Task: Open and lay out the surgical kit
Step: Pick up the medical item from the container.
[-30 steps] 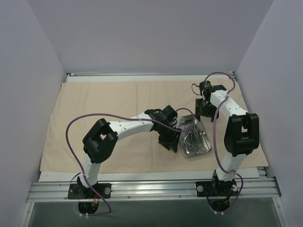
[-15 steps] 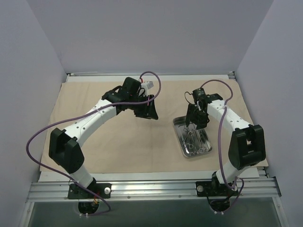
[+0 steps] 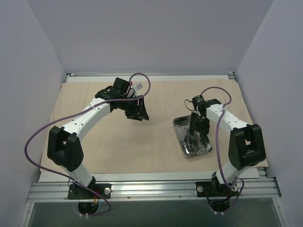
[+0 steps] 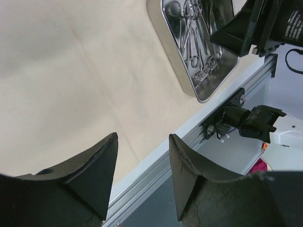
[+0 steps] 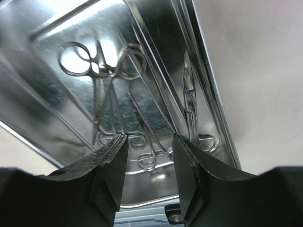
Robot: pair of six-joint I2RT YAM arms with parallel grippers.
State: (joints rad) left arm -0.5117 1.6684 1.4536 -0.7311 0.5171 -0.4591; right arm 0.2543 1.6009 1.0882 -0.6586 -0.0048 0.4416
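Beige cloth spread flat over bench, covering most of it. Steel tray sits on cloth, R side, slightly skewed. Thin silver instruments lie inside, bunched twd near end. R hand points down into tray's middle; contact w/ instruments can't be made out. L hand well apart from tray, over bare cloth, far centre-left.

beige cloth, shiny silver tray, silver forceps, white-black arms.
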